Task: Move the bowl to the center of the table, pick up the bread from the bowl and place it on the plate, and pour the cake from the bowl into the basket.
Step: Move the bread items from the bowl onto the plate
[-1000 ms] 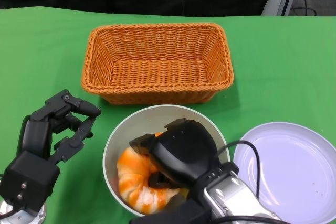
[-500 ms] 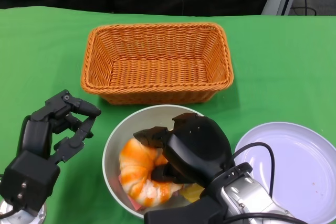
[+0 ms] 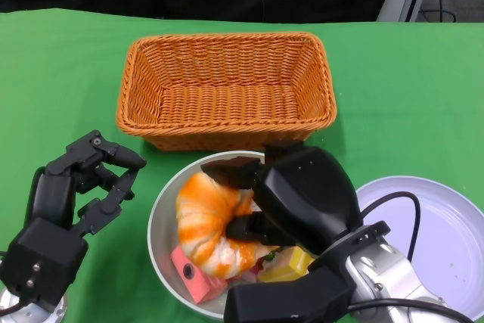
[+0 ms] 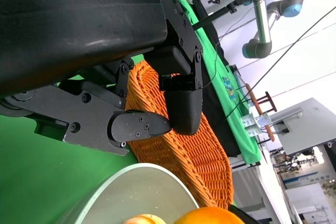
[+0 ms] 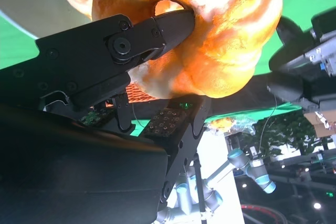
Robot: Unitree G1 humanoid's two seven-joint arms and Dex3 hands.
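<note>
My right hand (image 3: 299, 202) holds the orange croissant-shaped bread (image 3: 208, 225) lifted just above the grey bowl (image 3: 162, 221) in the head view. Up close in the right wrist view, the bread (image 5: 210, 40) is pinched between black fingers (image 5: 152, 30). In the bowl lie a pink cake piece (image 3: 193, 276) and a yellow piece (image 3: 291, 266). The woven orange basket (image 3: 225, 88) stands behind the bowl. At the right, a white plate (image 3: 442, 232) is partly covered by my right forearm. My left hand (image 3: 76, 187) rests left of the bowl, fingers curled, holding nothing.
A green cloth (image 3: 60, 66) covers the table. The left wrist view shows the basket (image 4: 194, 156) and the bowl rim (image 4: 131, 182) beyond my left hand's fingers (image 4: 142, 124). Other robot arms stand in the background off the table.
My right hand has lifted the bread up out of the bowl and slightly to the right, uncovering the pink and yellow cake pieces. The left hand has stayed put.
</note>
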